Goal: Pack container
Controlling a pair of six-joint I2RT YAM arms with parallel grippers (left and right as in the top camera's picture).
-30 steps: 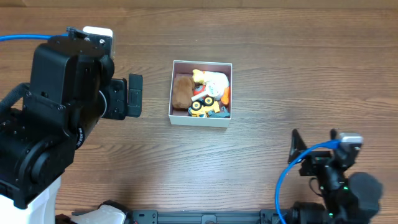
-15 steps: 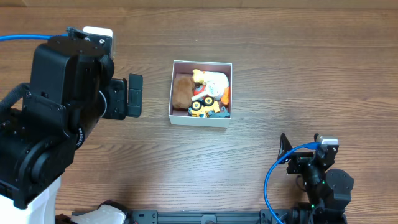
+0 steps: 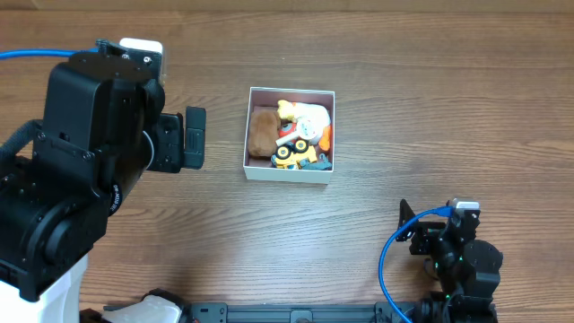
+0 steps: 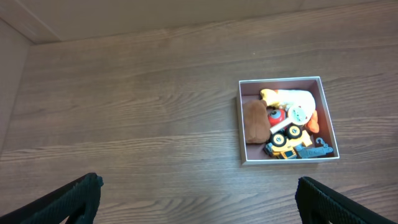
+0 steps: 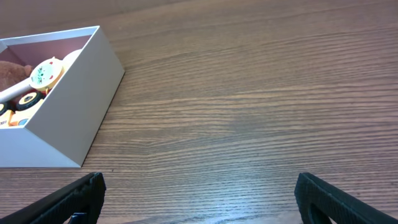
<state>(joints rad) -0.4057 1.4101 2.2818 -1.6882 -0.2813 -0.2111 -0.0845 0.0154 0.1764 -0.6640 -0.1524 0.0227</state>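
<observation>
The container (image 3: 287, 173) is a square white box with a pink inside, standing mid-table. It holds a brown plush (image 3: 262, 131), a white and yellow toy (image 3: 305, 117), a yellow truck (image 3: 294, 155) and other small toys. My left gripper (image 3: 193, 137) hangs high, left of the box, open and empty; its view looks down on the container (image 4: 240, 130) between the spread fingertips (image 4: 78, 194). My right gripper (image 3: 432, 217) is low at the front right, open and empty; its view has the container's wall (image 5: 68, 112) at the far left.
The left arm's large black body (image 3: 81, 170) covers the table's left side. A blue cable (image 3: 395, 260) loops beside the right arm at the front edge. Bare brown wood (image 3: 404, 99) lies around the box.
My right arm has sunk toward the table. The left arm and the toys have not moved.
</observation>
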